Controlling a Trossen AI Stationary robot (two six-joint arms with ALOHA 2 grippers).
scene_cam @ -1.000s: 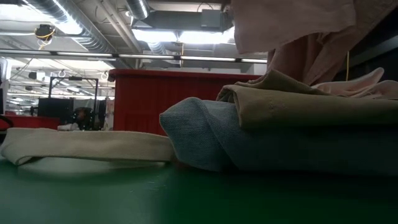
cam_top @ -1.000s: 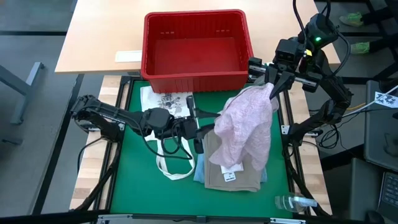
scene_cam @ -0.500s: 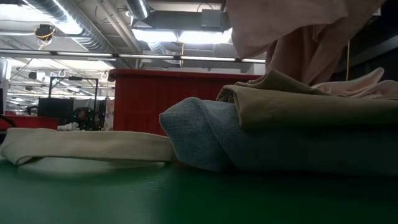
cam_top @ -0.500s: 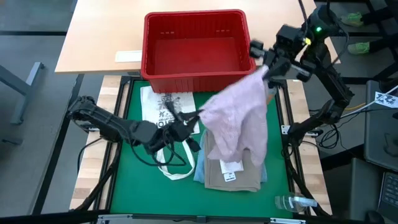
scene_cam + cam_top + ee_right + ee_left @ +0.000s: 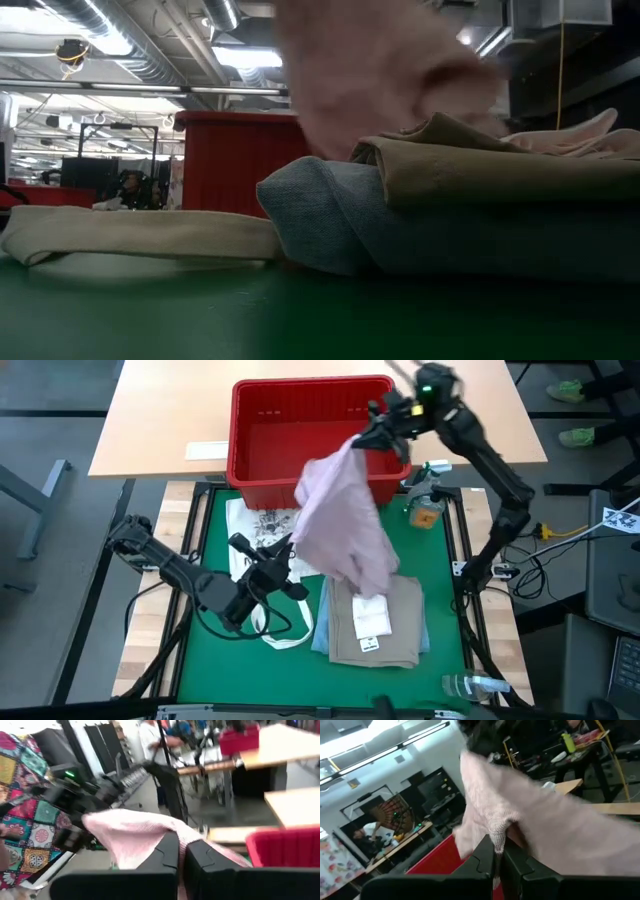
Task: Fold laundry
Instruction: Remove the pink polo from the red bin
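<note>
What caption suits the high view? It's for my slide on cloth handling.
Both tools, right and left, pinch the pink shirt and stretch it above the folded khaki piece.

No lettering, label or number is clear enough to read.

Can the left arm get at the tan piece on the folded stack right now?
Probably not: the left tool is shut on the pink shirt, which hangs over the tan piece.

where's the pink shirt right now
In the high view the pink shirt hangs mid-air between both grippers, over the red basket's front edge and the folded tan cloth.
</note>
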